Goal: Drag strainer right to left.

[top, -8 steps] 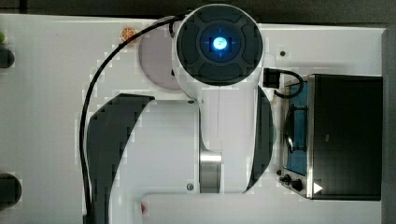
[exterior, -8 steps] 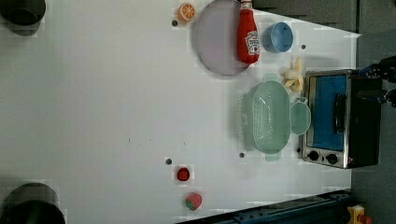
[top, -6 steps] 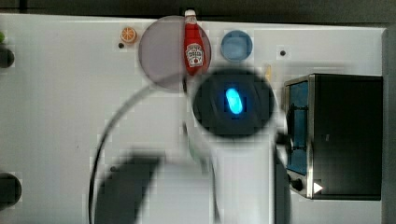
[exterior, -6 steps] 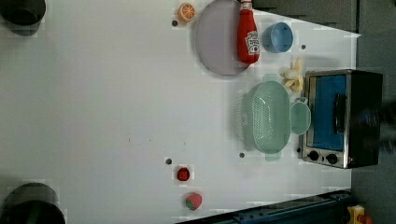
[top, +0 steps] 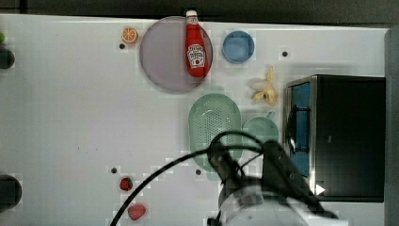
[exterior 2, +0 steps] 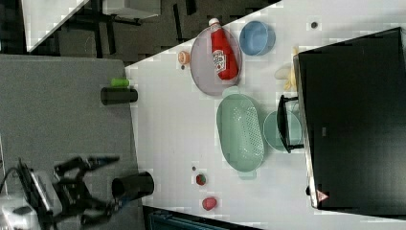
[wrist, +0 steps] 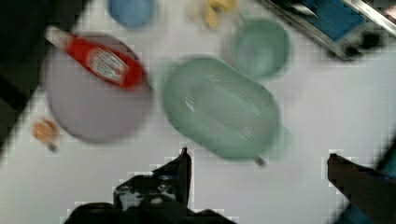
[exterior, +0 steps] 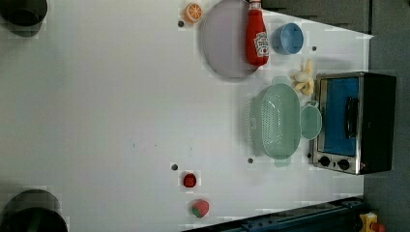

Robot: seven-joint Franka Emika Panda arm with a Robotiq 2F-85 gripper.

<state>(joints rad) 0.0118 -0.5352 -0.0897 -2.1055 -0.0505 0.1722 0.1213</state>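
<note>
The strainer [exterior: 277, 121] sits touching the green cup [exterior: 311, 122] beside the toaster oven [exterior: 355, 122].

Mostly matt plastic on a smooth white surface [exterior: 96, 106].

The strainer [exterior: 278, 121] looks like pale green plastic, its basin finely perforated and dull in finish. The ketchup bottle [exterior: 256, 36] is glossy red plastic with a paper-like label. The toaster oven [exterior: 355, 123] has a brushed metal front and a dark matt casing. The plate [exterior: 225, 41] is smooth, greyish and unshiny.
</note>
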